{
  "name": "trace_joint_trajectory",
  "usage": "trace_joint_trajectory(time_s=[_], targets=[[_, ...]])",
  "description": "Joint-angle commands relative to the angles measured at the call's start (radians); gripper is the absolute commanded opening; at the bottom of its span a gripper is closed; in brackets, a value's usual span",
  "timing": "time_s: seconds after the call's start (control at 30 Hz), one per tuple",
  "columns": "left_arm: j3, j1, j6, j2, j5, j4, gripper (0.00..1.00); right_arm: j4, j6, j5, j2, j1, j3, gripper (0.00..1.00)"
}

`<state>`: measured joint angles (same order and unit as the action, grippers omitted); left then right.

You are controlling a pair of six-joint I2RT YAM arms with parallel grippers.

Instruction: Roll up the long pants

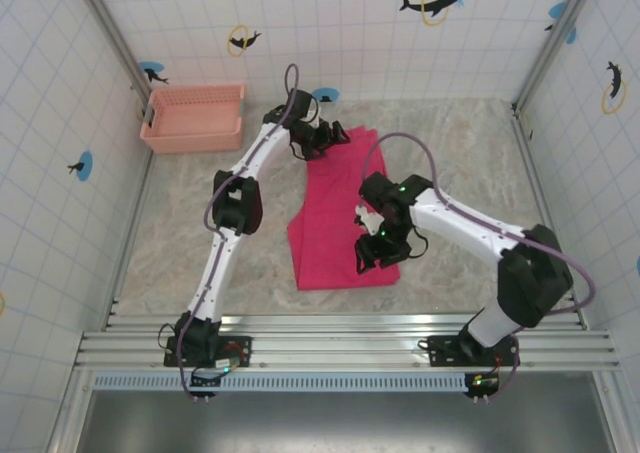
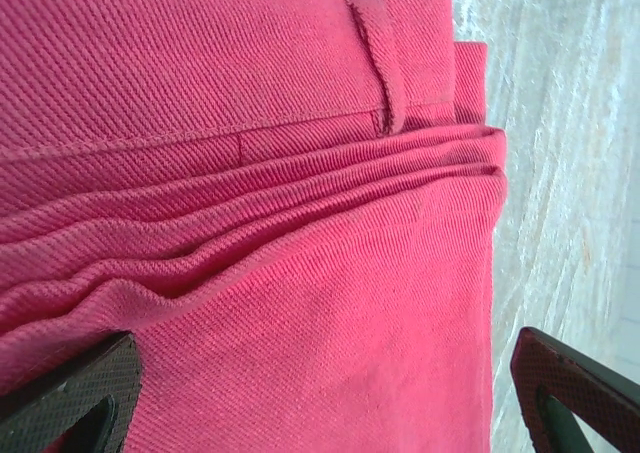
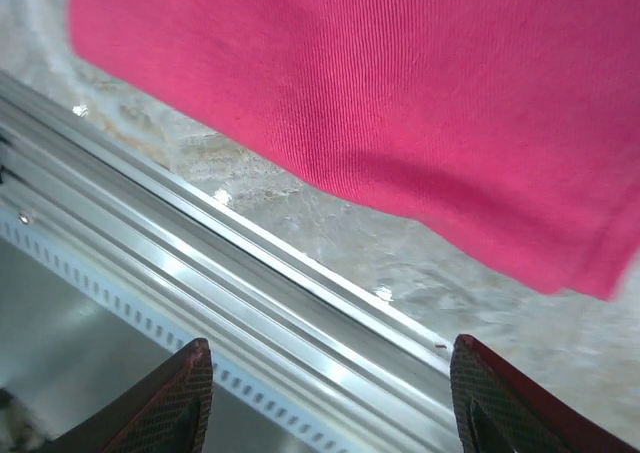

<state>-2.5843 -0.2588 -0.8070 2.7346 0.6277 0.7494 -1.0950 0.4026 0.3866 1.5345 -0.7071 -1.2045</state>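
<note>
Right, the long pants [image 1: 335,223] lie flat on the desk [image 1: 460,153] in the middle of the top view. They are folded into one long pink-red strip running from upper centre down to just below centre. The lower end of the strip stops short of the metal rail [image 1: 350,323] that crosses the bottom of the frame.

Up at the top end, the left jaws hang right over the cloth, spread wide with nothing between them. In the left wrist view both dark fingertips [image 2: 85,388] sit in the bottom corners. The pants [image 2: 250,323] span nearly the whole frame between them, and a belt loop [image 2: 380,63] sits on the stacked waistband folds near the top.

Down at the lower right side of the strip, the right jaws are open too and grip nothing. The right wrist view has their fingertips [image 3: 185,398] apart along the bottom edge. The pants [image 3: 400,93] hem crosses the upper part of that frame, with bare desk and the rail [image 3: 250,273] below it.

Further out, the left arm [image 1: 235,208] reaches up from the lower left and the right arm [image 1: 470,228] bends in from the lower right. A pale salmon basket [image 1: 195,118] sits in the upper left corner, well apart from the pants.
</note>
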Motion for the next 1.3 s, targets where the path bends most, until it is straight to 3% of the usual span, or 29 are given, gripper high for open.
trace_joint_trajectory(time_s=[0.0, 0.2, 0.3, 0.4, 0.5, 0.67, 0.97, 1.17, 1.27], targets=[[0.033, 0.052, 0.100, -0.077, 0.028, 0.059, 0.97, -0.136, -0.216, -0.187, -0.064, -0.024, -0.018, 0.65], [0.076, 0.135, 0.274, -0.272, -0.043, 0.217, 0.97, -0.134, -0.437, -0.437, 0.007, -0.187, -0.053, 0.64], [0.129, 0.144, 0.469, -0.425, -0.297, 0.388, 0.98, -0.118, -0.534, -0.555, 0.079, -0.259, -0.078, 0.64], [0.388, 0.142, 0.587, -0.621, -0.489, 0.360, 0.98, -0.016, -0.587, -0.562, 0.111, -0.277, -0.035, 0.62], [0.677, 0.141, 0.633, -0.804, -0.602, 0.265, 0.98, 0.062, -0.628, -0.546, 0.139, -0.279, 0.009, 0.58], [0.936, 0.144, 0.644, -0.967, -0.627, 0.220, 0.98, 0.139, -0.644, -0.462, 0.188, -0.289, 0.041, 0.53], [0.995, 0.144, 0.651, -0.992, -0.625, 0.308, 0.97, 0.191, -0.641, -0.439, 0.311, -0.312, 0.031, 0.50], [1.001, 0.142, 0.673, -1.011, -0.614, 0.330, 0.97, 0.194, -0.659, -0.386, 0.358, -0.307, 0.015, 0.22], [1.019, 0.125, 0.728, -1.035, -0.642, 0.345, 0.98, 0.137, -0.696, -0.300, 0.319, -0.287, -0.009, 0.13]])
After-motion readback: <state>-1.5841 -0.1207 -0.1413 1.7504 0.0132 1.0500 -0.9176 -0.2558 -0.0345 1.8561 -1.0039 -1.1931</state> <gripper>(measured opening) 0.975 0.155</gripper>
